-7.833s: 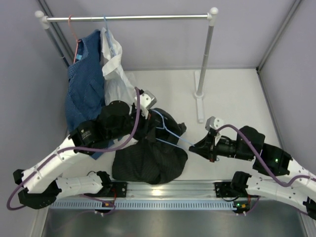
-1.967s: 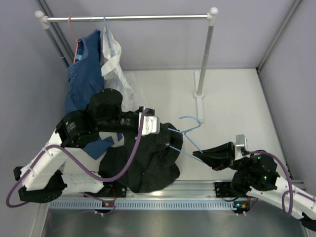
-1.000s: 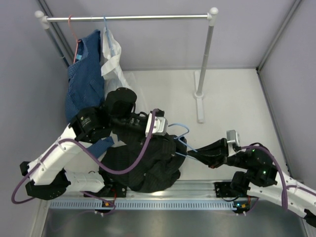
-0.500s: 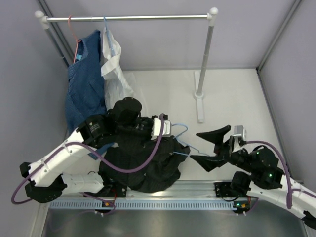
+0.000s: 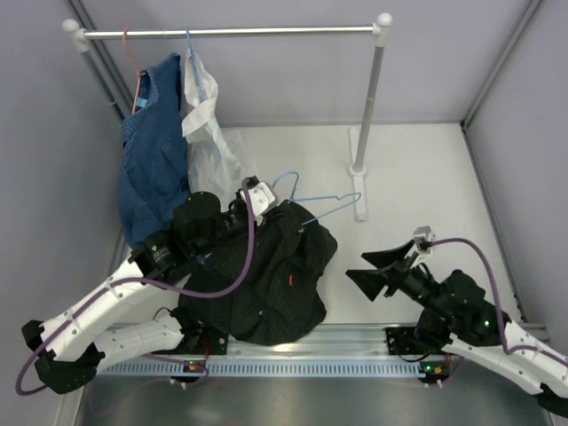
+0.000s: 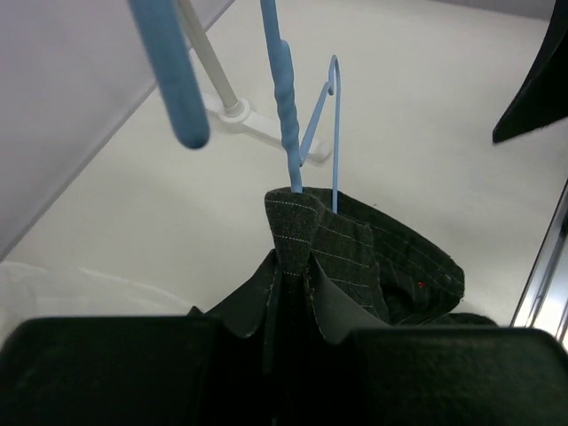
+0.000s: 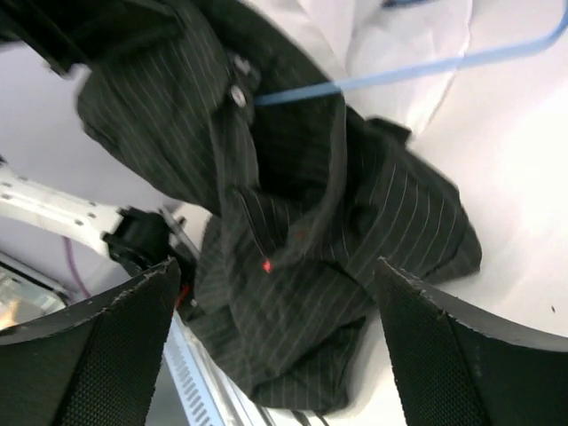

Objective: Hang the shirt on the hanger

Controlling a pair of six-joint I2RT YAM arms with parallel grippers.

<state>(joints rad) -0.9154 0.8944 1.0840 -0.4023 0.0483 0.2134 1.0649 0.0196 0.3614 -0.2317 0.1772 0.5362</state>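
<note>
Above the table [image 5: 426, 177], raised left hand [image 5: 266, 209] pinches shirt [image 5: 266, 284] (collar); right hand [image 5: 358, 266] gapes.

A blue patterned garment [image 5: 151, 160] and white shirt [image 5: 202, 133] hang on the rail [image 5: 266, 32] (left end).

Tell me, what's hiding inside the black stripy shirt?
The thin light-blue wire hanger goes into the black pinstriped button-up shirt at its collar. Its hook and one corner stick out. How far the wire reaches inside is covered by cloth.
</note>
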